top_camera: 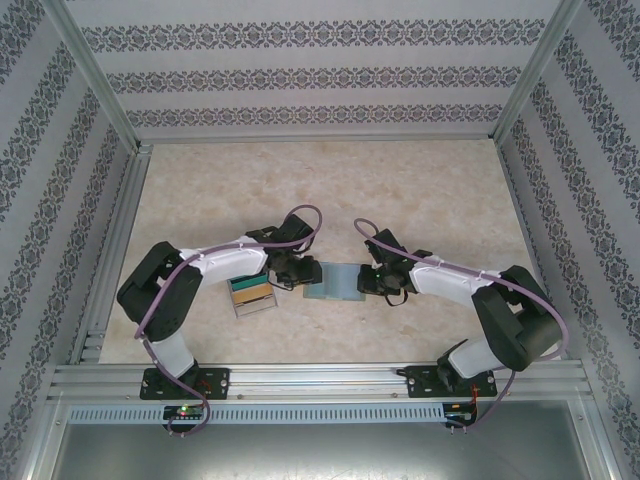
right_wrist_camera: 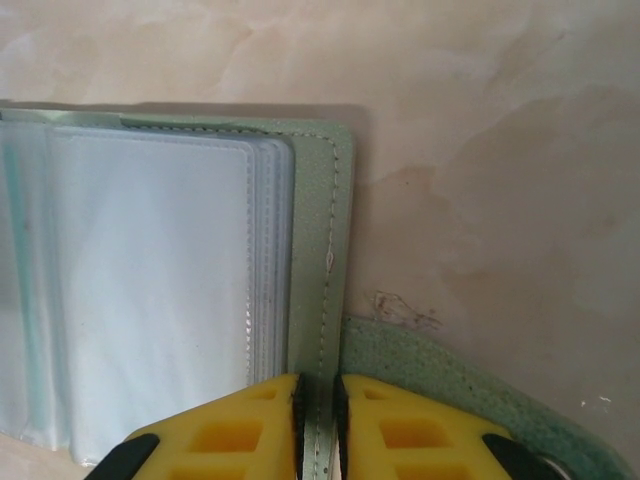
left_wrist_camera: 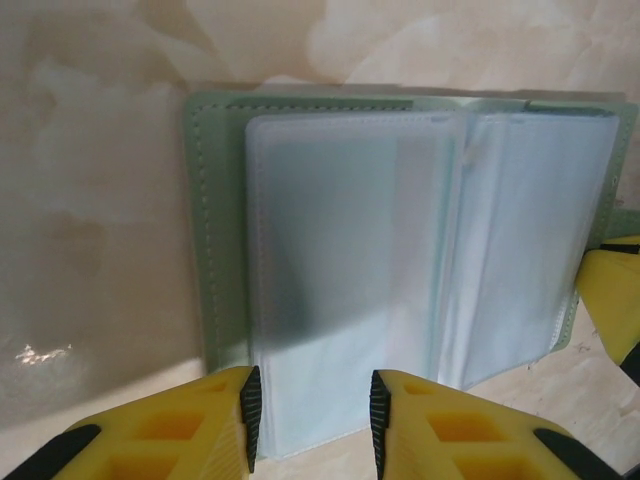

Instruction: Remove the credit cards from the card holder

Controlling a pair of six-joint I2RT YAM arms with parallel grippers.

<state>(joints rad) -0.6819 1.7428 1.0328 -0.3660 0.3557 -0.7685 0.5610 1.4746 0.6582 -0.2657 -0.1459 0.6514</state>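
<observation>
Between the right gripper's [right_wrist_camera: 320,405] two yellow jaws, clamped nearly together, runs the stitched sage-green edge of the one card holder [right_wrist_camera: 335,200], which lies open on the marbled table [top_camera: 400,190]. The left gripper [left_wrist_camera: 312,420] straddles its frosted plastic sleeves [left_wrist_camera: 340,280]; whether it pinches them I cannot tell. One clear tray [top_camera: 252,294] of coloured cards lies just to its left.

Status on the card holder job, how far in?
Done: card holder lies open flat. In hand: right gripper pinches its green cover edge; left gripper straddles the clear sleeves, grip unclear. Left: pulling cards; frosted plastic hides whether any sit inside. A clear tray alongside holds coloured cards.
</observation>
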